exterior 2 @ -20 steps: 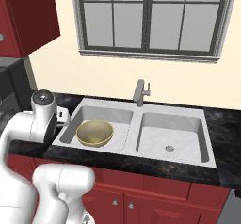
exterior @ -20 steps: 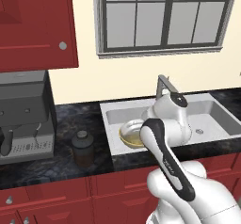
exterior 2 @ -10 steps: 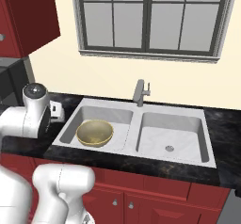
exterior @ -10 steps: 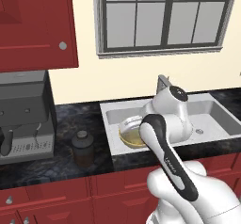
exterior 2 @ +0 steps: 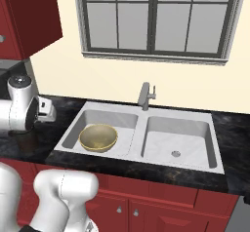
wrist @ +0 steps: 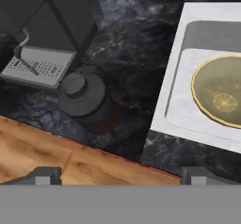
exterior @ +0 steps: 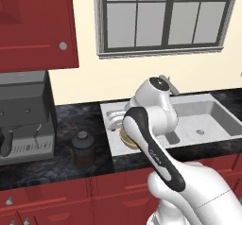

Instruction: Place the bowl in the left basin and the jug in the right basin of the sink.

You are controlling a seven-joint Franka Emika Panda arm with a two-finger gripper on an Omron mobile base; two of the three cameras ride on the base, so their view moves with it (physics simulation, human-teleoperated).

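Note:
The pale yellow-tan bowl (exterior 2: pixel 98 137) lies in the left basin (exterior 2: pixel 114 120) of the sink (exterior 2: pixel 217 143); in the hand view the bowl (wrist: pixel 221 92) sits at the right edge. Across the divider, the right basin (exterior 2: pixel 166 134) holds nothing. On the black countertop left of the sink stands the dark lidded jug (exterior: pixel 82 148), upright. My gripper (wrist: pixel 120 176) is open and hangs above the counter's front edge, with the jug (wrist: pixel 85 101) ahead of it and slightly left, apart from both fingertips. My arm hides most of the bowl in the left base view.
A grey coffee machine (exterior: pixel 23 115) stands on the counter just left of the jug, close behind it in the hand view (wrist: pixel 52 25). The angular faucet (exterior 2: pixel 145 95) rises behind the divider. Red cabinets hang above left, and a window sits over the sink.
My arm has swung left from above the left basin toward the counter where the jug stands. The bowl stays in the left basin. The jaws remain open.

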